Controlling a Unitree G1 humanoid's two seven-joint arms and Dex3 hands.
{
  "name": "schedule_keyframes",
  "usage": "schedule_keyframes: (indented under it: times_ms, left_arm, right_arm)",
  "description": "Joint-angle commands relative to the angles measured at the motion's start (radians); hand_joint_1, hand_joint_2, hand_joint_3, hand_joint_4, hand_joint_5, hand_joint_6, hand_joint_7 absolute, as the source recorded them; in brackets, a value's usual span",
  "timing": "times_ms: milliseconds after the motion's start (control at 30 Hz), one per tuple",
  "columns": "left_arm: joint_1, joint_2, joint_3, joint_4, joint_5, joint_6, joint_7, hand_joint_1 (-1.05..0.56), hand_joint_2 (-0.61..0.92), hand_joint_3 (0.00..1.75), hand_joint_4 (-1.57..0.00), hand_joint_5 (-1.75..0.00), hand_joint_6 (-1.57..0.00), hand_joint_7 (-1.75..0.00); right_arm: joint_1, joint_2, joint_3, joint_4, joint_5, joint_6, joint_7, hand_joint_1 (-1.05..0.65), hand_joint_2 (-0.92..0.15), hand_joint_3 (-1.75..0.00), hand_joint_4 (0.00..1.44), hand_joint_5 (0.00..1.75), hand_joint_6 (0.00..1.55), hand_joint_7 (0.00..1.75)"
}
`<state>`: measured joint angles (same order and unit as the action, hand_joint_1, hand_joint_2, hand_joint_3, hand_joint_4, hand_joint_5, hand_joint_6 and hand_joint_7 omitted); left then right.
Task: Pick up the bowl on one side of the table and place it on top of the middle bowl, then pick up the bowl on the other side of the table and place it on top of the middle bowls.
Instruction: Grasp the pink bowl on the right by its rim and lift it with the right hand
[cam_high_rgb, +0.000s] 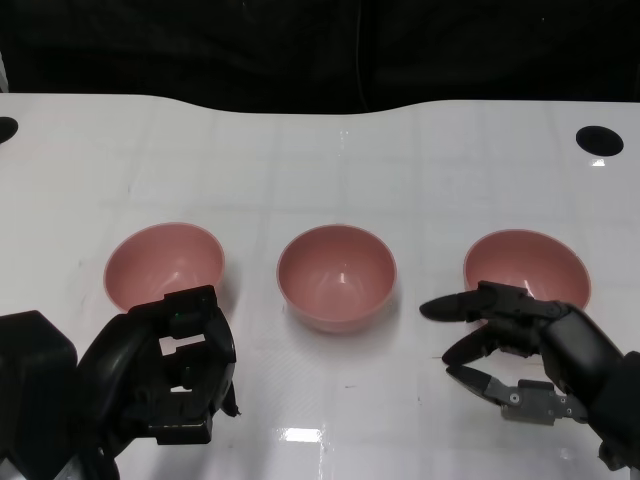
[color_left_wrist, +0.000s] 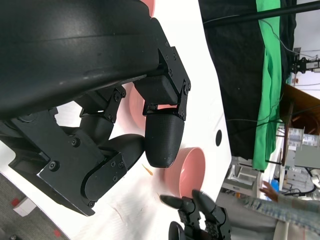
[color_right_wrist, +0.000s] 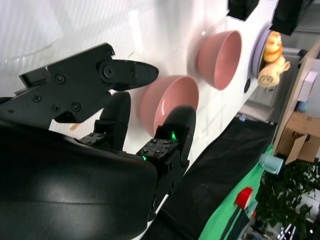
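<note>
Reaching w/ fingers spread and empty, right hand sits just short of right bowl; left hand, fingers curled on nothing, is near left bowl. Middle bowl lies between. Bowls look light, stiff, smooth plastic, prob. slippery: pinch the rim. Near rims partly hidden behind fingers; undersides unseen.

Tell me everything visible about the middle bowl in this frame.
The middle bowl is a plain pink, round, deep bowl with a smooth, slightly glossy, plastic-looking surface. It stands upright and empty on the white table, between two matching pink bowls, apart from both. Nothing is stacked in it, and neither hand touches it. A soft highlight shows on its inner wall.
</note>
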<state>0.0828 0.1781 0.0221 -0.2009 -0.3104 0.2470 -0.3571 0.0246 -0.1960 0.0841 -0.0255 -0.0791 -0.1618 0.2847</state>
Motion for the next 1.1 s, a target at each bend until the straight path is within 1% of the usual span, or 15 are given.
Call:
schedule_keyframes:
  times_ms: [33, 167, 200, 233, 333, 400, 533, 567, 667, 733, 833, 1000, 1100]
  left_arm:
    - [-0.004, 0.017, 0.007, 0.002, 0.015, -0.014, -0.006, -0.17, 0.38, 1.36, -0.83, -1.69, -0.82, -1.54]
    - [-0.004, 0.017, 0.006, 0.005, 0.018, -0.020, -0.007, -0.17, 0.40, 1.32, -0.83, -1.69, -0.82, -1.54]
    - [-0.003, 0.017, 0.006, 0.004, 0.018, -0.019, -0.007, -0.17, 0.41, 1.32, -0.83, -1.69, -0.82, -1.54]
    - [-0.002, 0.016, 0.007, 0.003, 0.017, -0.018, -0.008, -0.17, 0.41, 1.32, -0.83, -1.69, -0.82, -1.54]
    - [-0.002, 0.015, 0.007, 0.000, 0.014, -0.011, -0.007, -0.17, 0.39, 1.34, -0.83, -1.69, -0.82, -1.53]
    - [-0.003, 0.015, 0.007, 0.000, 0.013, -0.008, -0.006, -0.17, 0.39, 1.36, -0.83, -1.69, -0.82, -1.53]
    - [-0.004, 0.012, 0.006, -0.007, 0.012, 0.000, -0.001, -0.17, 0.36, 1.39, -0.83, -1.70, -0.82, -1.54]
    - [-0.004, 0.011, 0.005, -0.006, 0.012, -0.001, -0.001, -0.17, 0.36, 1.39, -0.83, -1.70, -0.82, -1.54]
    - [-0.008, 0.001, -0.001, -0.016, 0.008, 0.019, 0.012, -0.17, 0.36, 1.39, -0.82, -1.70, -0.82, -1.54]
    - [-0.010, -0.003, -0.001, -0.024, 0.005, 0.036, 0.017, -0.17, 0.37, 1.39, -0.82, -1.70, -0.81, -1.53]
    - [-0.010, -0.003, -0.006, -0.021, 0.026, 0.009, 0.017, -0.17, 0.38, 1.36, -0.82, -1.70, -0.82, -1.54]
    - [-0.009, -0.005, -0.004, -0.030, 0.022, 0.016, 0.016, -0.17, 0.36, 1.38, -0.83, -1.69, -0.82, -1.53]
    - [-0.006, -0.003, -0.002, -0.036, 0.022, 0.016, 0.016, -0.17, 0.38, 1.36, -0.82, -1.69, -0.82, -1.53]
  right_arm:
    - [-0.018, -0.025, -0.013, 0.016, -0.042, -0.044, -0.040, -0.41, -0.88, -0.04, 0.32, 0.66, 0.43, 0.15]
    - [-0.020, -0.026, -0.013, 0.025, -0.054, -0.059, -0.050, -0.42, -0.89, -0.02, 0.30, 0.62, 0.42, 0.11]
    - [-0.027, -0.034, -0.015, 0.020, -0.097, -0.053, -0.079, -0.44, -0.88, -0.02, 0.28, 0.60, 0.41, 0.10]
    - [-0.032, -0.040, -0.017, 0.016, -0.130, -0.049, -0.101, -0.47, -0.87, -0.01, 0.22, 0.61, 0.38, 0.08]
    - [-0.043, -0.057, -0.014, 0.012, -0.229, -0.049, -0.161, -0.51, -0.85, 0.00, 0.09, 0.67, 0.35, 0.04]
    - [-0.046, -0.062, -0.010, 0.012, -0.261, -0.051, -0.183, -0.51, -0.85, 0.00, 0.05, 0.68, 0.34, 0.03]
    - [-0.058, -0.092, 0.020, -0.014, -0.442, 0.021, -0.248, -0.56, -0.85, 0.00, 0.00, 0.69, 0.32, 0.01]
    - [-0.058, -0.093, 0.023, -0.018, -0.459, 0.031, -0.252, -0.57, -0.85, -0.01, 0.00, 0.68, 0.31, 0.01]
    - [-0.077, -0.130, 0.059, -0.019, -0.615, 0.099, -0.280, -0.58, -0.86, -0.01, 0.00, 0.68, 0.29, 0.00]
    - [-0.088, -0.142, 0.077, -0.016, -0.680, 0.130, -0.290, -0.58, -0.87, -0.01, 0.00, 0.67, 0.28, 0.00]
    - [-0.117, -0.159, 0.115, -0.005, -0.782, 0.199, -0.270, -0.59, -0.88, -0.01, 0.01, 0.66, 0.29, 0.01]
    - [-0.152, -0.175, 0.174, 0.031, -0.868, 0.274, -0.233, -0.59, -0.90, -0.01, 0.07, 0.65, 0.32, 0.02]
    - [-0.182, -0.178, 0.211, 0.086, -0.916, 0.301, -0.250, -0.58, -0.92, -0.03, 0.18, 0.59, 0.37, 0.03]
